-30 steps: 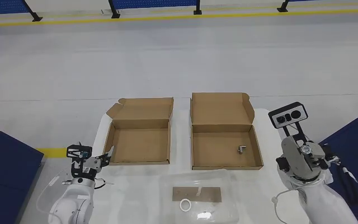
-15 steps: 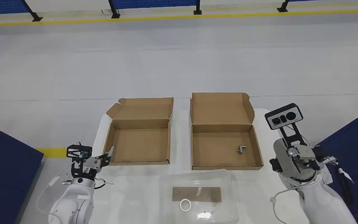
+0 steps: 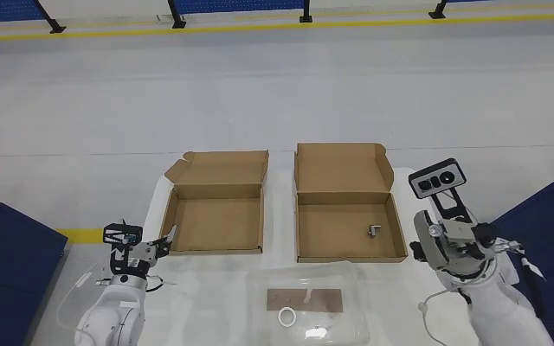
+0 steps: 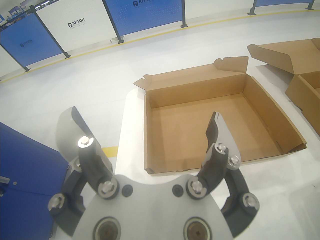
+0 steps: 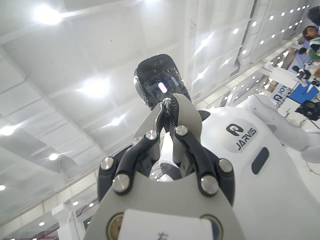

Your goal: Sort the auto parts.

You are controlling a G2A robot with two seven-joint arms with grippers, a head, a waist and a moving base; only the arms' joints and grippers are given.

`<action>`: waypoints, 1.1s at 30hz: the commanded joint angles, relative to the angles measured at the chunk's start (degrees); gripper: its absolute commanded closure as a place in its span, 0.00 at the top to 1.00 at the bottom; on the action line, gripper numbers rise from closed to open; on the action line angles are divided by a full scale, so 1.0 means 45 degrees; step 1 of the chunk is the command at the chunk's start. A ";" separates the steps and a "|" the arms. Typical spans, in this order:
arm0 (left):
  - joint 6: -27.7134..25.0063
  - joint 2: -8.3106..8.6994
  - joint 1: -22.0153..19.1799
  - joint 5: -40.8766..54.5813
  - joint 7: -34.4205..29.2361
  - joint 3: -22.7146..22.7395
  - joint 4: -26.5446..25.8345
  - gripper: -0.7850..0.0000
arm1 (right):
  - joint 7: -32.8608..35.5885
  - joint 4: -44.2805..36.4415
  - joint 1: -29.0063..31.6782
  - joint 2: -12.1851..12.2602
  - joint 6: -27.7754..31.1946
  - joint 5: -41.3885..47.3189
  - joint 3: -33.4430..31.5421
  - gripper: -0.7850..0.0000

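My right tool (image 5: 170, 99), upturned, pinched a small metal part (image 5: 166, 105); left tool (image 4: 145, 117) gaped. I feared that tip-only hold slipping past the worktop's (image 3: 216, 285) edge.

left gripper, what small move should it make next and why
Probably swing the left gripper toward the white ring lying on the clear plastic at the table's front. Its jaws stand open and hold nothing, it sits beside the empty left box, and the ring lies loose outside both boxes.

White table (image 3: 216, 278), yellow floor line (image 3: 82, 234), blue and white partition panels (image 4: 142, 3)
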State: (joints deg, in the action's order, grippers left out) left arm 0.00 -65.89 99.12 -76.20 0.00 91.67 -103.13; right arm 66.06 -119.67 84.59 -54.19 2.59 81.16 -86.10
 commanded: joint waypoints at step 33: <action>0.0000 0.0000 0.0000 0.0000 0.0000 0.0000 0.0000 1.00 | -0.0065 0.0391 0.3532 0.0575 -0.1082 -1.3589 -0.4802 0.00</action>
State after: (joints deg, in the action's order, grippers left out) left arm 0.00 -65.89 99.12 -76.20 0.00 91.67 -103.13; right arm 66.29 -117.62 101.07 -51.75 -0.04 28.03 -108.18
